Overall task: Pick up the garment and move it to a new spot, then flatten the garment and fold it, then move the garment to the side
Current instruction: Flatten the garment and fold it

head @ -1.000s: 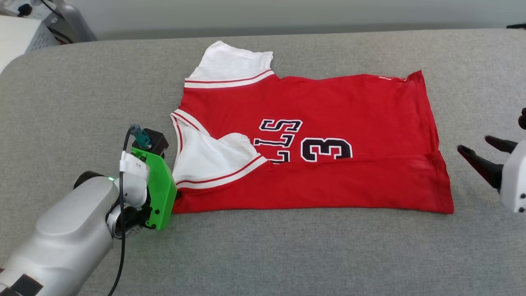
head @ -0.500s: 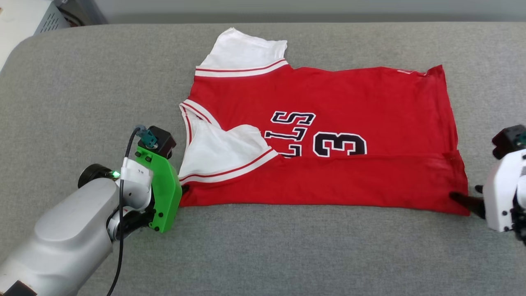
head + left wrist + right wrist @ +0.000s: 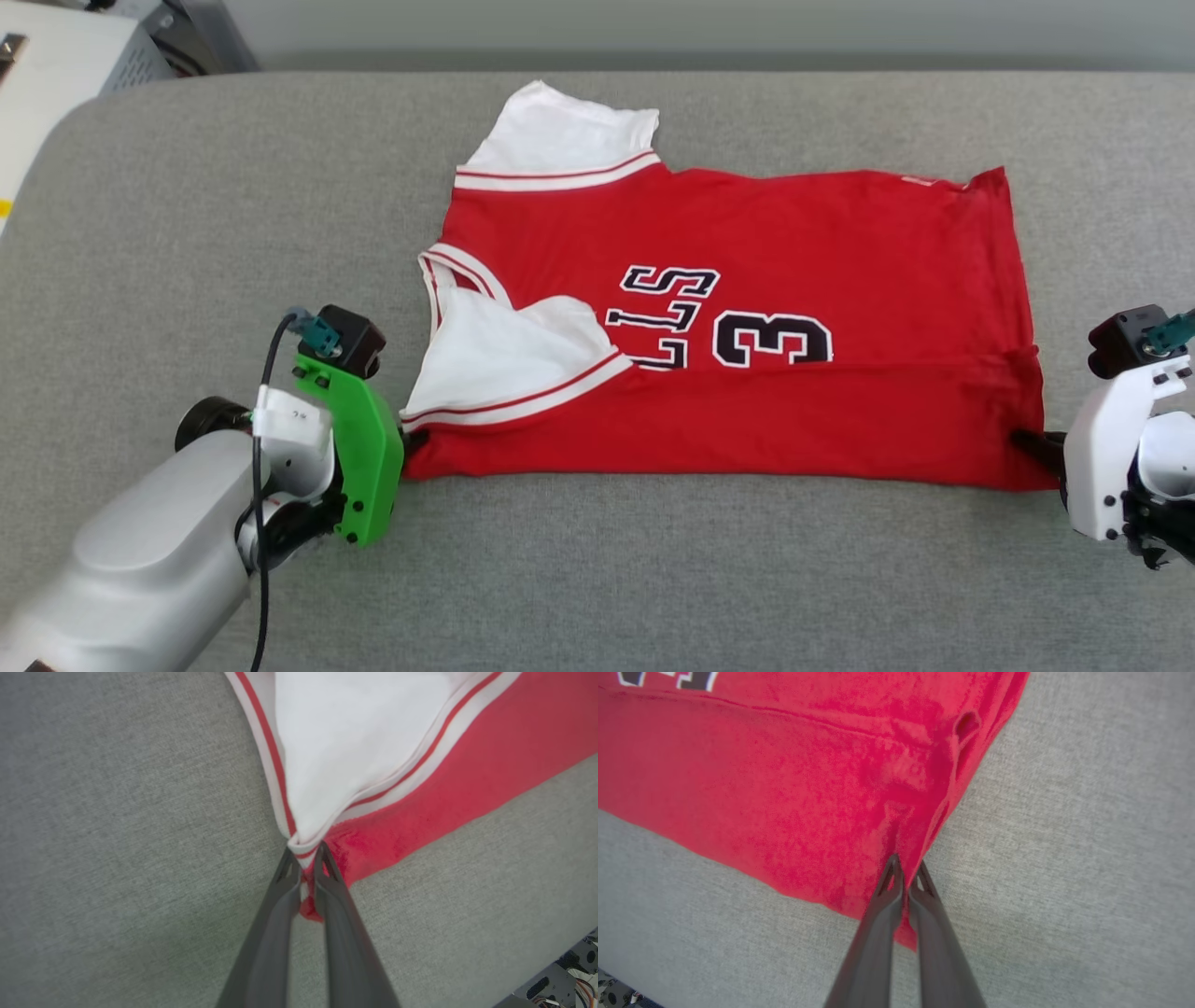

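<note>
Folding seems underway: left gripper (image 3: 306, 851) and right gripper (image 3: 906, 865) clamp the shirt (image 3: 747, 224) at its near corners; both should lift evenly.

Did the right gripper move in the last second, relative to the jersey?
Yes. The right gripper came leftward and nearer, from standing open beside the red jersey to shut on its near right corner.

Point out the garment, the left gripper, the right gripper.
garment (image 3: 794, 233), head view, red front panel.
left gripper (image 3: 306, 849), left wrist view, between its fingertips.
right gripper (image 3: 907, 861), right wrist view, between its fingertips.
</note>
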Motion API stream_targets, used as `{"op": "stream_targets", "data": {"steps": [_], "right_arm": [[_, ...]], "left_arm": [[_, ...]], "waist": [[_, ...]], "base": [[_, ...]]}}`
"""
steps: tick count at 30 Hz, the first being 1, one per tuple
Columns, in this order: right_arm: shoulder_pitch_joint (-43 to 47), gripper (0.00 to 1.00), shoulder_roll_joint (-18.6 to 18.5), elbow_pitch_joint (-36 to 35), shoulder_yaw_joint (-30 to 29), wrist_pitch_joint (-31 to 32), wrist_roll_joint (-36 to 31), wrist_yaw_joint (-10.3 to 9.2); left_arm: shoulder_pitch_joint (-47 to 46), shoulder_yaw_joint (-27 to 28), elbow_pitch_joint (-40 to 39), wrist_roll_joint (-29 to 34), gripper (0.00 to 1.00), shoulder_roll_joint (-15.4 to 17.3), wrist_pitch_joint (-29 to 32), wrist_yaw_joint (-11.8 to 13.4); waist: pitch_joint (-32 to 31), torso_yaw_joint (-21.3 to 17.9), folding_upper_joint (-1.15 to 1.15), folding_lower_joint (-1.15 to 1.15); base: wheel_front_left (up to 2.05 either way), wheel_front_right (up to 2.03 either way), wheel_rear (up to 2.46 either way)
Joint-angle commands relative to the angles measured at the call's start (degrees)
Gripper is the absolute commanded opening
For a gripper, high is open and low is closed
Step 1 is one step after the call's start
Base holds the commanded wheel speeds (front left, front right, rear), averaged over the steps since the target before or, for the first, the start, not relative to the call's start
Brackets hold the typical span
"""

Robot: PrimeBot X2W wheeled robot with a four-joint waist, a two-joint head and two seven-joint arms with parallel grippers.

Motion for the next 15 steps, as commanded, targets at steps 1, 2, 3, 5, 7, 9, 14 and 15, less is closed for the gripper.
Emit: {"op": "stream_targets", "data": {"steps": [1, 2, 3, 5, 7, 9, 14, 15], "right_arm": [[1.1, 0.00, -1.2, -1.4, 0.1, -0.5, 1.0, -0.03], [1.5, 0.00, -1.9, -2.4, -0.1, -0.7, 1.5, -0.03], [2.1, 0.00, -2.9, -3.8, -0.3, -0.9, 1.9, -0.03], [3.6, 0.00, -4.6, -6.2, -0.9, -0.9, 2.8, -0.03], [5.5, 0.00, -6.1, -8.4, -1.7, -0.8, 3.4, -0.03], [7.9, 0.00, -7.3, -10.7, -2.8, -0.7, 3.8, -0.03], [13.9, 0.00, -8.5, -14.4, -5.8, 0.0, 4.5, -0.03], [15.3, 0.00, -8.4, -14.9, -6.6, 0.3, 4.4, -0.03]], "left_arm": [[1.3, 0.3, -0.3, -0.9, 0.00, 1.0, -0.4, -0.1], [1.7, 0.4, -0.7, -1.1, 0.00, 1.5, -0.6, -0.2], [2.3, 0.5, -1.5, -1.6, 0.00, 2.0, -0.6, -0.1], [3.5, 0.6, -3.3, -2.4, 0.00, 3.1, -0.3, 0.1], [4.7, 0.4, -5.5, -2.5, 0.00, 4.4, 0.0, 0.6], [6.4, 0.2, -8.5, -3.1, 0.00, 5.8, 0.4, 1.3], [9.8, -0.5, -14.6, -3.6, 0.00, 8.4, 1.1, 3.7], [10.7, -0.6, -15.8, -3.8, 0.00, 8.8, 1.0, 4.5]], "waist": [[-2.9, -0.6, 0.00, 0.00], [-3.5, -0.6, 0.00, 0.00], [-4.3, -0.7, 0.00, 0.00], [-5.3, -0.7, 0.00, 0.00], [-6.0, -0.7, 0.00, 0.00], [-6.5, -0.7, 0.00, 0.00], [-6.3, -0.5, 0.00, 0.00], [-5.8, -0.6, 0.00, 0.00]], "base": [[0.00, 0.00, 0.00], [0.00, 0.00, 0.00], [0.00, 0.00, 0.00], [0.00, 0.00, 0.00], [0.00, 0.00, 0.00], [0.00, 0.00, 0.00], [0.00, 0.00, 0.00], [0.00, 0.00, 0.00]]}}
